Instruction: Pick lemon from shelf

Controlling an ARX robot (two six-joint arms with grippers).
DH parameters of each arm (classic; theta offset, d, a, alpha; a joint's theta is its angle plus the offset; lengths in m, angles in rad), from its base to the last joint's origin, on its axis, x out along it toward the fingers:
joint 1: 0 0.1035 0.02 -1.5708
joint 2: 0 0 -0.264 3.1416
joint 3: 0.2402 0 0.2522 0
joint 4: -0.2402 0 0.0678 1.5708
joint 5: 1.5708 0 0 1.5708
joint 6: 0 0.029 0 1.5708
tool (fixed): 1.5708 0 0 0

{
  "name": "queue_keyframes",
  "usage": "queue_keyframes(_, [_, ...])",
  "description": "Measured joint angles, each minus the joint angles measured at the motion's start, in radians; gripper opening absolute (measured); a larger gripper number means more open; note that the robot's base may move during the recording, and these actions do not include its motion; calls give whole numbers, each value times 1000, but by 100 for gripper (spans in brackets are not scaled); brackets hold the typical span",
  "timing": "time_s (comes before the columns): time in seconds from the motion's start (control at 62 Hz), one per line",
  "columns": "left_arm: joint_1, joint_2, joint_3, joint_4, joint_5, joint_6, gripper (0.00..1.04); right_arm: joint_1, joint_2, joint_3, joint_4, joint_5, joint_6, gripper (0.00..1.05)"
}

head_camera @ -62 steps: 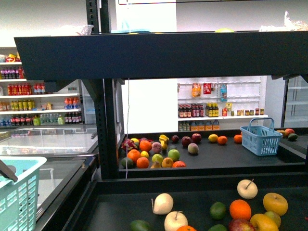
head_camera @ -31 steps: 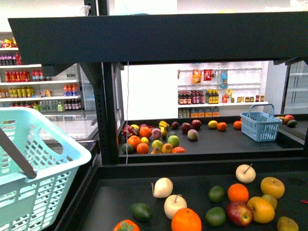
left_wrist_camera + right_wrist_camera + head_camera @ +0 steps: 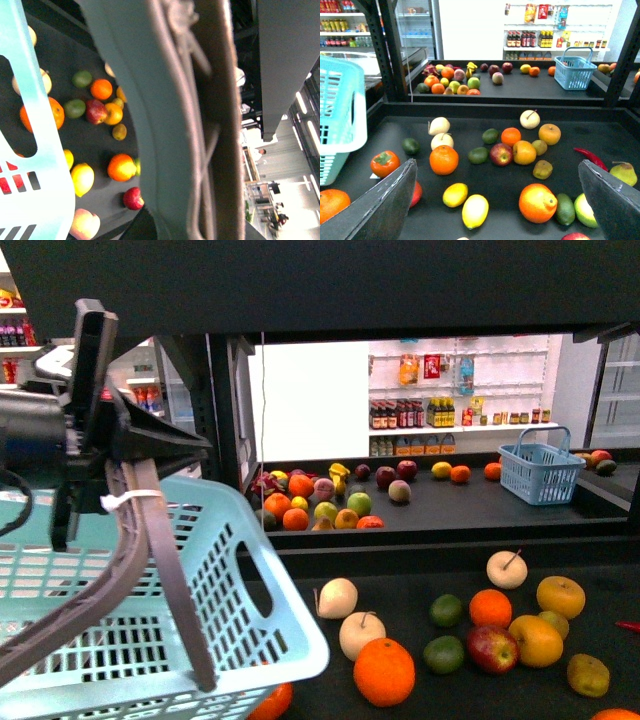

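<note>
The lemon (image 3: 475, 211), bright yellow and oval, lies on the black shelf tray (image 3: 600, 135) next to a smaller yellow oval fruit (image 3: 455, 194). In the right wrist view my right gripper (image 3: 496, 164) hangs open above the tray, with both yellow fruits between and below its fingers (image 3: 380, 205). The left wrist view shows the lemon (image 3: 82, 179) past the basket rim. My left gripper (image 3: 130, 445) is shut on the grey handle (image 3: 165, 570) of a light cyan basket (image 3: 230, 610), held up at the left. In the front view the lemon is out of sight.
Oranges (image 3: 444, 159), apples, limes, a persimmon (image 3: 384, 163) and a red chili (image 3: 592, 158) are scattered on the tray. A black upright (image 3: 222, 440) stands left of centre, and an upper tier (image 3: 300, 280) hangs overhead. A small blue basket (image 3: 540, 472) sits on the rear rack.
The cyan basket has risen and swung right into the front view, with my left gripper on its handle now showing. The view has tilted down towards the fruit tray.
</note>
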Motion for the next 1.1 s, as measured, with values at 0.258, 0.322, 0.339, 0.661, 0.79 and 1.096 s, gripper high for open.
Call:
queue_keyframes(0.258, [-92, 112, 95, 57, 2, 17, 7, 0, 0, 0, 0, 0, 0, 97])
queue_keyframes(0.322, [-114, 136, 121, 63, 1, 16, 7, 0, 0, 0, 0, 0, 0, 97])
queue_keyframes(0.339, [-117, 139, 124, 64, 1, 16, 7, 0, 0, 0, 0, 0, 0, 97])
queue_keyframes(0.661, [-217, 192, 196, 95, -7, -10, 6, 0, 0, 0, 0, 0, 0, 97])
queue_keyframes(0.79, [-220, 197, 196, 95, -19, -19, 6, 24, 40, 17, -67, 108, 26, 97])
queue_keyframes(1.096, [-219, 204, 196, 95, -26, -19, 6, -161, 829, 229, 186, -72, 177, 97])
